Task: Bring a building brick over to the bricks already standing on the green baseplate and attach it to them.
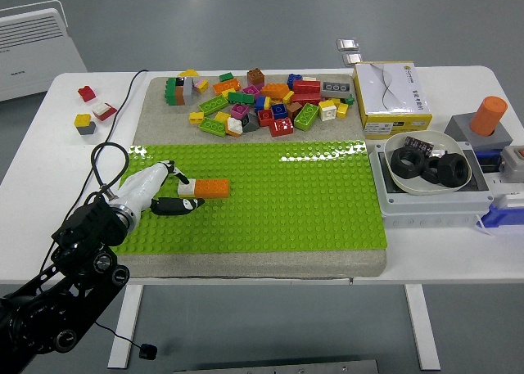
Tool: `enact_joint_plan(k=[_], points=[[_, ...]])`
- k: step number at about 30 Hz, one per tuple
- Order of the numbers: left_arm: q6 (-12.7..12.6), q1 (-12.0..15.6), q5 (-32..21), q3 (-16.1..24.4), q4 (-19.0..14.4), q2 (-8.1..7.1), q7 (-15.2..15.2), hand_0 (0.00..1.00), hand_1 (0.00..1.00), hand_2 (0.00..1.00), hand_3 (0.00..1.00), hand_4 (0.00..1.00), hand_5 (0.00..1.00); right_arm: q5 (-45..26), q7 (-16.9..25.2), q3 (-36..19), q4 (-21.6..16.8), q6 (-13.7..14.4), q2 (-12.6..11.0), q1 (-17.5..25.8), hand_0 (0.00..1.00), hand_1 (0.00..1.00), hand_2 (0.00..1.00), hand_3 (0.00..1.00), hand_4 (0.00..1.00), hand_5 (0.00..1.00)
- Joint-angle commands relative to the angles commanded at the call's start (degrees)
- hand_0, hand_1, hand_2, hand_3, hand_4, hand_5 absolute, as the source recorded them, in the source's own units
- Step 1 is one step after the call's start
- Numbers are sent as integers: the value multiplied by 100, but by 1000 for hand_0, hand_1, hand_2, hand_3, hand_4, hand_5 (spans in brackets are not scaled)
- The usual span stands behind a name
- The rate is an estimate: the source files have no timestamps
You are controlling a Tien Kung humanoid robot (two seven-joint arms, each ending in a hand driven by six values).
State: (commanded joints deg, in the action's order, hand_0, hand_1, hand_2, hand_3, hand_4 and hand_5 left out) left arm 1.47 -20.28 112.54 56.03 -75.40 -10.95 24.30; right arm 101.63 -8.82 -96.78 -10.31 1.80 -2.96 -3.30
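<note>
Head view shows the left hand (164,192) at the frame's left, fingers spread around the white end of the joined bricks on the green baseplate (327,202); next it likely must press down firmly.

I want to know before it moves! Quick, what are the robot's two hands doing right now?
Left hand: fingers at the white end of the orange and white brick on the green baseplate; grip cannot be told.
Right hand: not in view.

we count one green baseplate (278,198), two joined bricks (203,189) on it, three loose bricks (92,110) far left, three black rings (427,166).
</note>
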Motion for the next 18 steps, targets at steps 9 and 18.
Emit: enact_joint_plan(k=[9, 18], points=[[-29, 11, -41, -36, 165, 36, -27, 983, 984, 998, 643, 872, 471, -25, -1, 33, 0, 4, 4, 4, 515, 722, 790, 783, 818, 847], [-62, 16, -51, -72, 259, 52, -57, 983, 984, 998, 641, 870, 472, -34, -2, 42, 0, 3, 13, 10, 515, 722, 790, 783, 819, 848]])
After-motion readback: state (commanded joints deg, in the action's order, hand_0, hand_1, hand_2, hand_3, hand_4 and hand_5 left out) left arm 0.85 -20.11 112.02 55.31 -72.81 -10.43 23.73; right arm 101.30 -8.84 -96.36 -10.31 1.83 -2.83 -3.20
